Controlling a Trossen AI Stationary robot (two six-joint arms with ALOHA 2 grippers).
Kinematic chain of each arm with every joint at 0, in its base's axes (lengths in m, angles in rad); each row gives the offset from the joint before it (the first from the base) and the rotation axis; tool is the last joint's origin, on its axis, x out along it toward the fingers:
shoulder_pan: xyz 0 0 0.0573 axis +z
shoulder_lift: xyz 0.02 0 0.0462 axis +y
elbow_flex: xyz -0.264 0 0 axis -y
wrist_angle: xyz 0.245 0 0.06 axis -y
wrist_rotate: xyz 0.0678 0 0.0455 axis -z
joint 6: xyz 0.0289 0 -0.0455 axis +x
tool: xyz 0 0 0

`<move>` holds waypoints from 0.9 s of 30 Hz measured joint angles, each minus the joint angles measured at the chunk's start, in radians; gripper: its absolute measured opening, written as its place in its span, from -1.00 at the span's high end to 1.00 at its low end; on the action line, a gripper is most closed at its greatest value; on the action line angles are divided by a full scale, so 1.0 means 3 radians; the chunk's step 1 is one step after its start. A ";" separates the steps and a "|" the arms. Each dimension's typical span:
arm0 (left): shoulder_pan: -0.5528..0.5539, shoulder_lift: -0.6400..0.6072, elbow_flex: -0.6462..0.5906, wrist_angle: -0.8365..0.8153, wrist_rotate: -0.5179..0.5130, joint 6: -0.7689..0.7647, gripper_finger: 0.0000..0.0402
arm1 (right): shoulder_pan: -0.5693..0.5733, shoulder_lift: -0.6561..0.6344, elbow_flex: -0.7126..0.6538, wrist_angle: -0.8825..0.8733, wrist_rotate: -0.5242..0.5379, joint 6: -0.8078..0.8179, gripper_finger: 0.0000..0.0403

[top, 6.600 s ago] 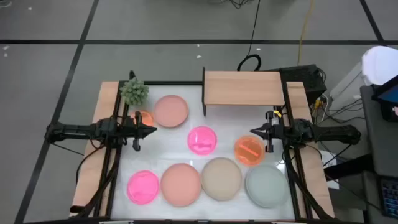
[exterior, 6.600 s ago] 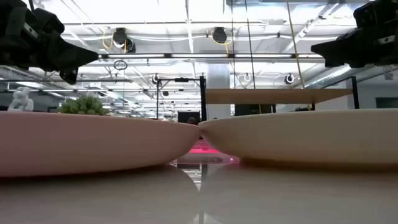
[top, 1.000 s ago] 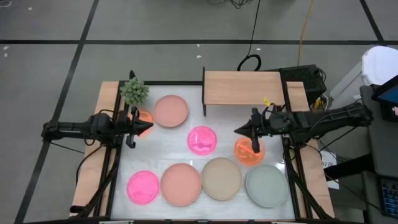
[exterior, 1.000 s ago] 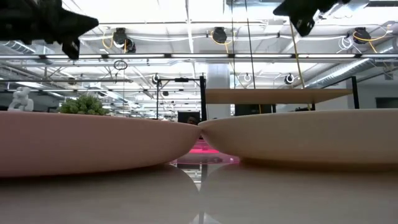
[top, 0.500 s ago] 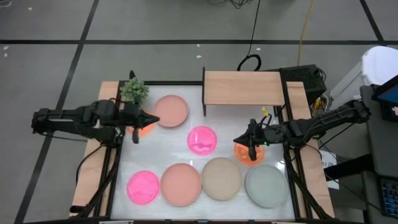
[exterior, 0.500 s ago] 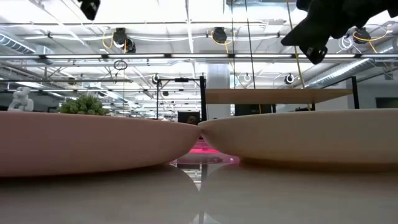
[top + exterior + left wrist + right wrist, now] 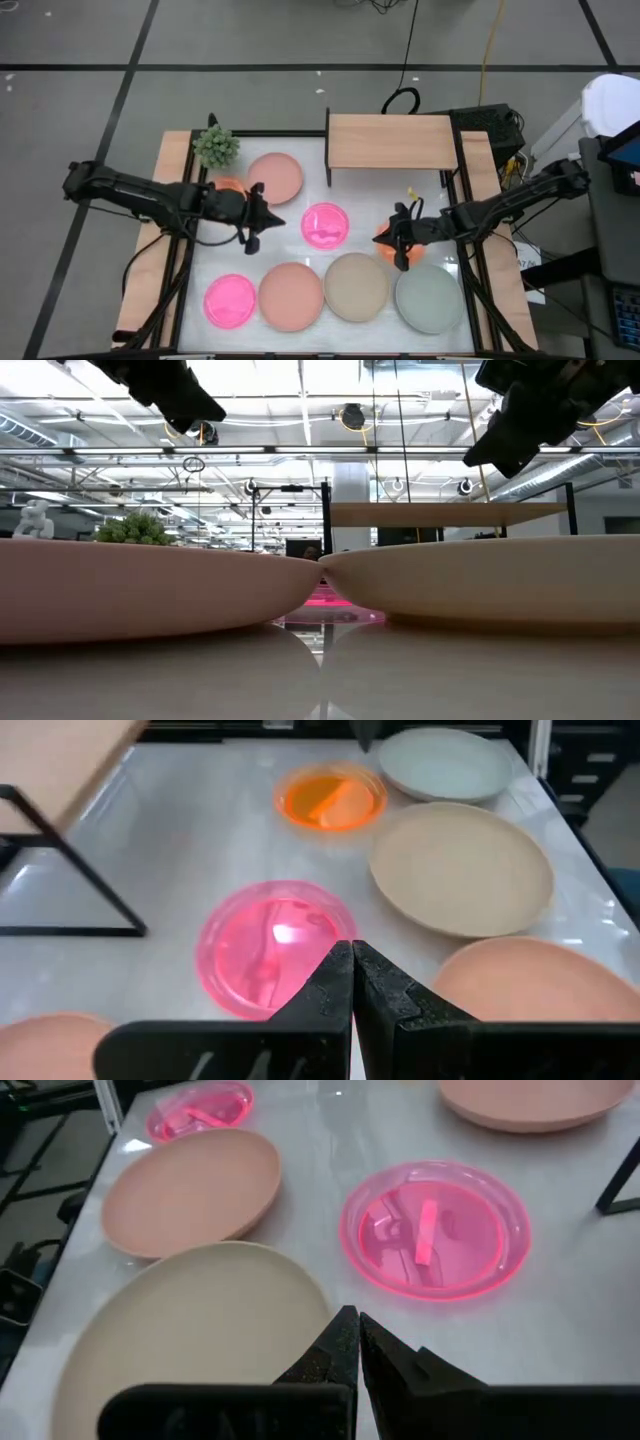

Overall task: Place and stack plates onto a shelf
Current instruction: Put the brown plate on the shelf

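In the high view my left gripper [image 7: 268,218] is shut and hovers just left of the central neon pink plate [image 7: 325,223]. My right gripper [image 7: 380,238] is shut above the small orange plate [image 7: 400,250] and hides most of it. Both hang above the table in the low view, left gripper [image 7: 205,415] and right gripper [image 7: 500,455]. Along the near edge lie a neon pink plate [image 7: 230,300], a salmon plate [image 7: 291,296], a beige plate [image 7: 356,287] and a grey-green plate [image 7: 428,298]. Another salmon plate [image 7: 275,178] and an orange plate [image 7: 228,186] lie farther back. The shelf [image 7: 390,141] stands at the far edge.
A spiky green plant [image 7: 215,147] stands at the far left corner. The shelf's dark side support [image 7: 60,870] shows in the left wrist view next to the pink plate [image 7: 272,945]. Bare white tabletop [image 7: 365,200] lies between the shelf and the plates.
My left gripper has moved toward the table's right and slightly toward the near edge, up to the central pink plate. My right gripper has moved toward the near edge and down, over the orange plate. No plate has moved.
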State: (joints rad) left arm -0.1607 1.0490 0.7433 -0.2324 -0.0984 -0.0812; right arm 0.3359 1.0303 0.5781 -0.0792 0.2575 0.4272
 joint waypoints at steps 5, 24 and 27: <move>-0.0115 0.0117 0.0000 0.0055 -0.0009 -0.0186 0.99 | 0.0001 0.0037 0.0000 0.0000 -0.0174 0.0017 1.00; -0.0674 0.0925 0.0000 0.1392 -0.0290 -0.0537 0.99 | 0.0542 0.0100 0.0056 -0.0054 -0.0350 0.0630 1.00; -0.0678 0.1001 0.0000 0.1509 -0.0294 -0.0579 0.99 | 0.0692 0.0173 0.0168 -0.0085 -0.0344 0.0632 1.00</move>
State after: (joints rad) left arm -0.3643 1.3491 0.7433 0.2202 -0.1867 -0.2549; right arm 0.5435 1.0823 0.6285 -0.1048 0.1543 0.6167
